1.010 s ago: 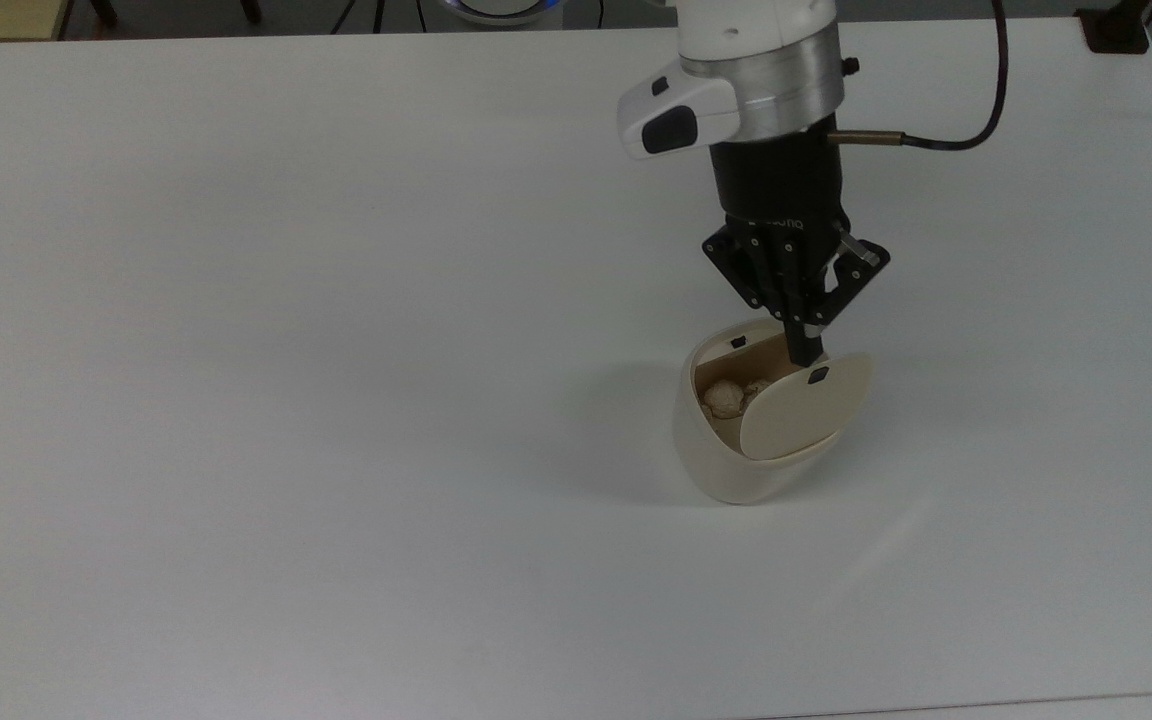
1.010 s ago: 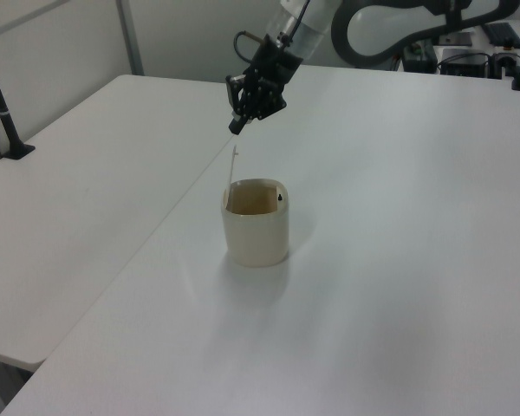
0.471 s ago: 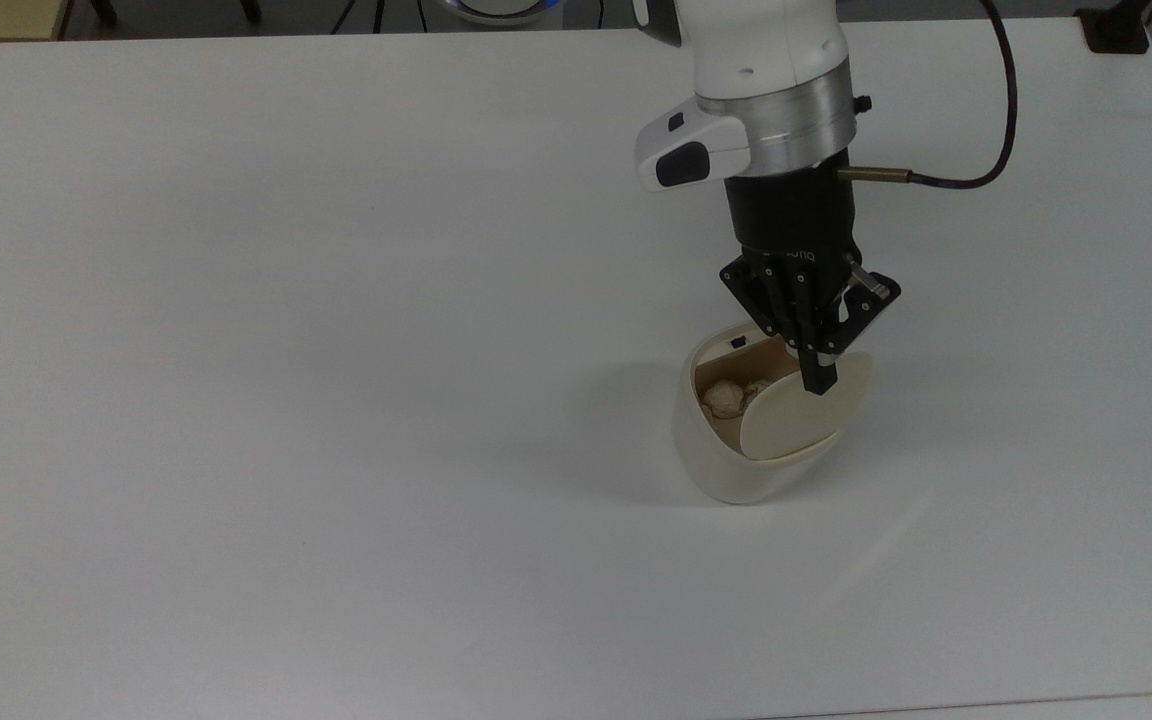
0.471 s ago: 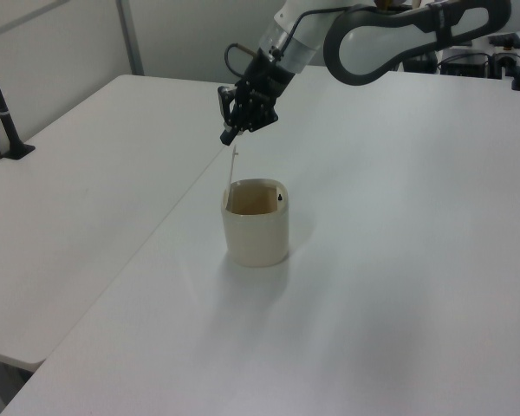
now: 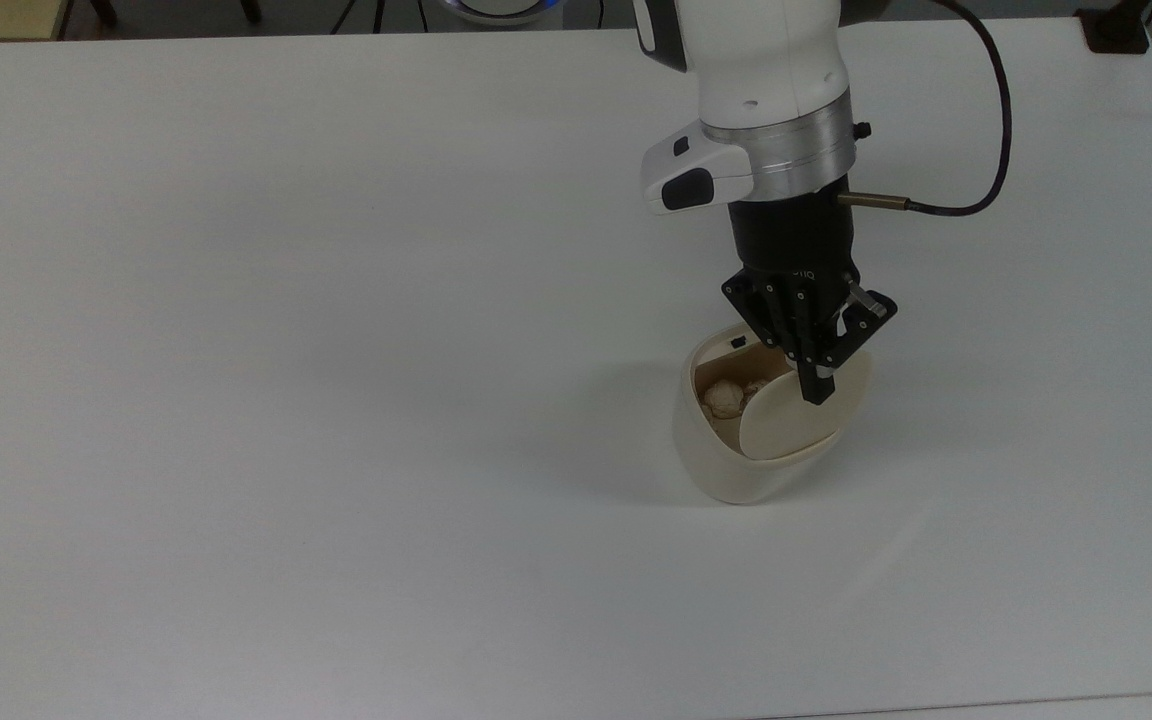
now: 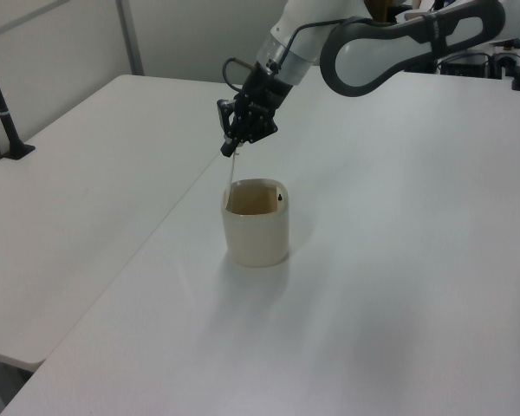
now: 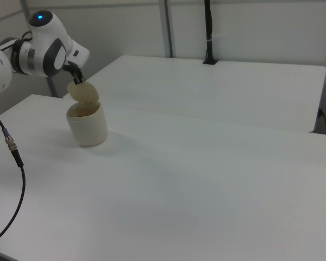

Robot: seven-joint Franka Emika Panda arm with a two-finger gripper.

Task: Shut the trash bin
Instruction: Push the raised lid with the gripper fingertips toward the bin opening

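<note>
The small cream-white plastic trash bin with its tapered rounded-square body stands on the white counter, in the top view nearer the counter's right edge than its left and somewhat toward the near edge. Its flat hinged lid is raised nearly upright; in the left view it shows as a thin edge rising from the rim on the left view's left. Crumpled pale paper wads lie inside the open mouth.

The black two-finger gripper points down at the lid's free upper edge, its fingers drawn together into a single narrow tip, with nothing visibly between them. The tip sits at or just touching the lid's top edge; contact cannot be confirmed.

The step in hand appears to be placing the tip against the raised lid, ready to push. Next, the tip probably needs to press the lid toward the opening, following its swing down about the hinge until it lies flat on the rim, gently enough not to tip the light bin.
</note>
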